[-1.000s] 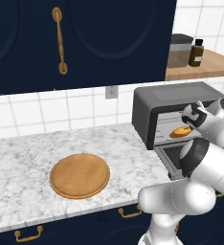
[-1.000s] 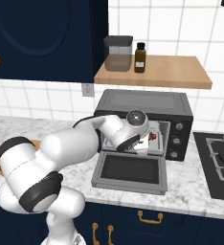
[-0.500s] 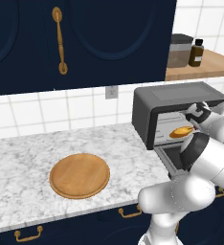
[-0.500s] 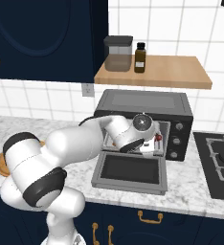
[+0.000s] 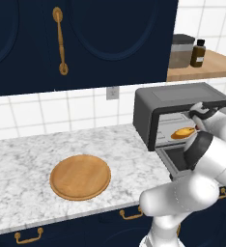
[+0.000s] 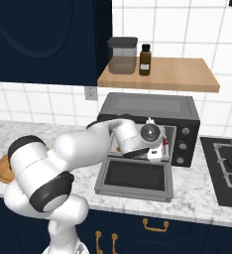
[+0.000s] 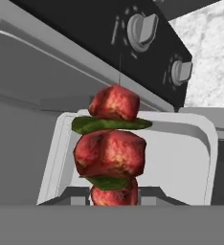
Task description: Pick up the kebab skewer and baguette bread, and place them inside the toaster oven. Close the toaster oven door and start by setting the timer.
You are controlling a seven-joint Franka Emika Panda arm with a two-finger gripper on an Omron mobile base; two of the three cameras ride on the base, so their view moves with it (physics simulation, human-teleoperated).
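The dark two-finger gripper (image 6: 156,145) is pinched on the thin kebab skewer of red meat chunks and green slices (image 7: 111,148), holding it inside the dark grey toaster oven (image 6: 150,109) over its metal tray (image 7: 181,158), apparently to set it down right of the golden-yellow baguette bread (image 5: 183,131) already there; the drop-down glass door (image 6: 135,177) lies open to admit both.

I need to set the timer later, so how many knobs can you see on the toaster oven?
3: upper knob, middle knob and lower knob, on the toaster oven control panel beside the opening. More may be hidden.
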